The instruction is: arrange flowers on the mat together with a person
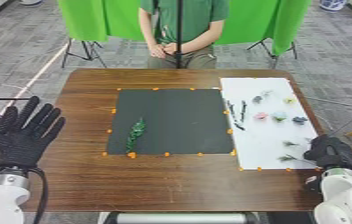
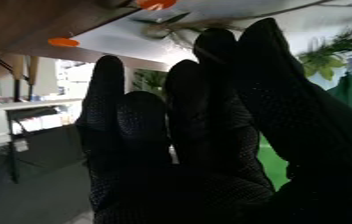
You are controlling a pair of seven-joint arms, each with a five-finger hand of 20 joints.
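Flowers (image 1: 279, 116) on sheet (image 1: 258, 139), 1 sprig (image 1: 136, 132) on mat (image 1: 177, 117); both robot hands partly open

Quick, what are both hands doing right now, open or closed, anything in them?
Left hand: open, fingers spread, nothing in it.
Right hand: partly closed, fingers curled toward the thumb, close to a green sprig; contact can't be told.
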